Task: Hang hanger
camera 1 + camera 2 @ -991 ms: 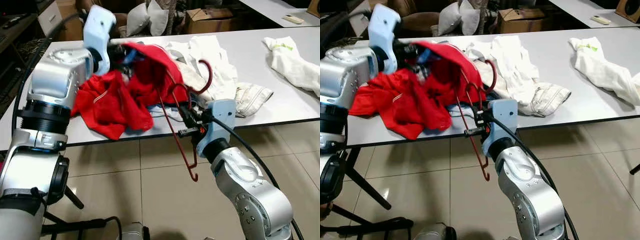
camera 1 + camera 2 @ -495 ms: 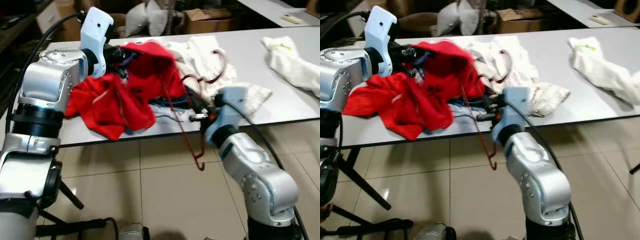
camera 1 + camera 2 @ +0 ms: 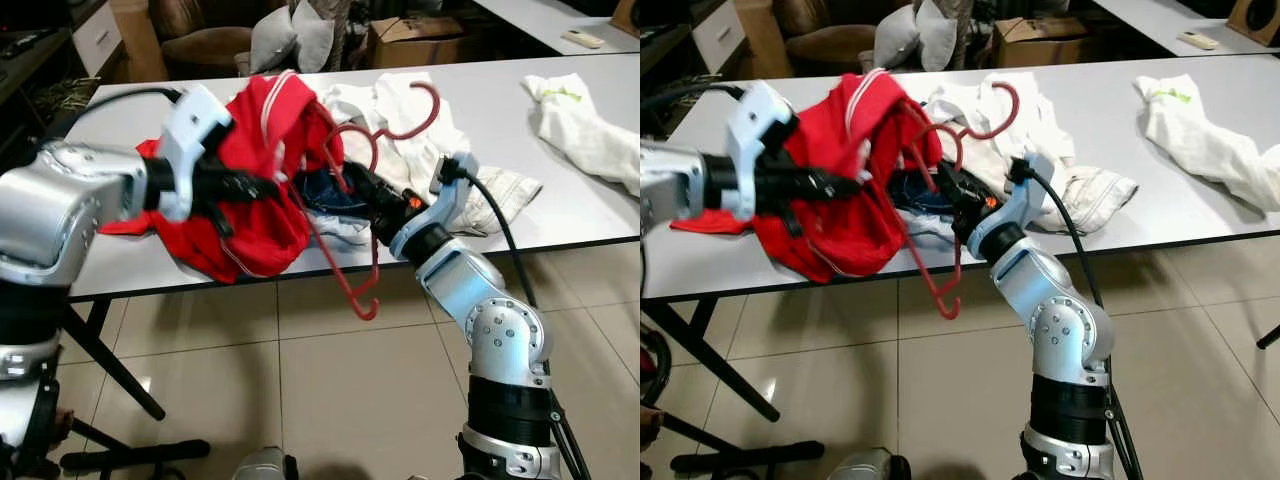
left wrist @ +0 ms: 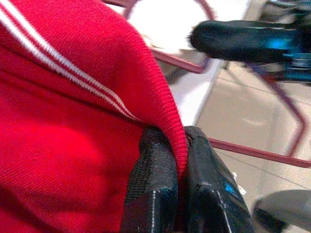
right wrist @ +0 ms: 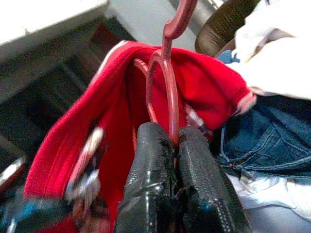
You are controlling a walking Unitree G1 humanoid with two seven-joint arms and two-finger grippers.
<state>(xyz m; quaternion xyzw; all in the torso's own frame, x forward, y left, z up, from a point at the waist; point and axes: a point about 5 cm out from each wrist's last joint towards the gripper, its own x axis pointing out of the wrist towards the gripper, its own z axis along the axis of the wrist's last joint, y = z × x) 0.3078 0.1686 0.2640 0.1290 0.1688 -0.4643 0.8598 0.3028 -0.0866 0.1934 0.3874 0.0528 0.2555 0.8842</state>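
A red garment [image 3: 262,140] with white stripes at its edge is lifted off the grey table [image 3: 560,190]. My left gripper [image 3: 255,186] is shut on its edge; in the left wrist view the fabric is pinched between the black fingertips [image 4: 155,145]. A red wire hanger [image 3: 352,290] tilts over the table's front edge, its hook [image 3: 424,110] above the white clothes. My right gripper [image 3: 352,180] is shut on the hanger's wire just below the hook [image 5: 170,97], close against the garment. Part of the hanger is hidden inside the red cloth.
Blue jeans [image 3: 322,194] and a white garment [image 3: 405,140] lie under the hanger. Another white cloth [image 3: 590,125] lies on the table's right. A cardboard box [image 3: 415,40] and cushions [image 3: 290,35] sit behind. Black stand legs [image 3: 110,375] cross the tiled floor at left.
My left gripper has swung down and rightward, pulling the red garment's edge up and open. My right gripper has pushed the hanger toward the garment, the hook now tilted over the table.
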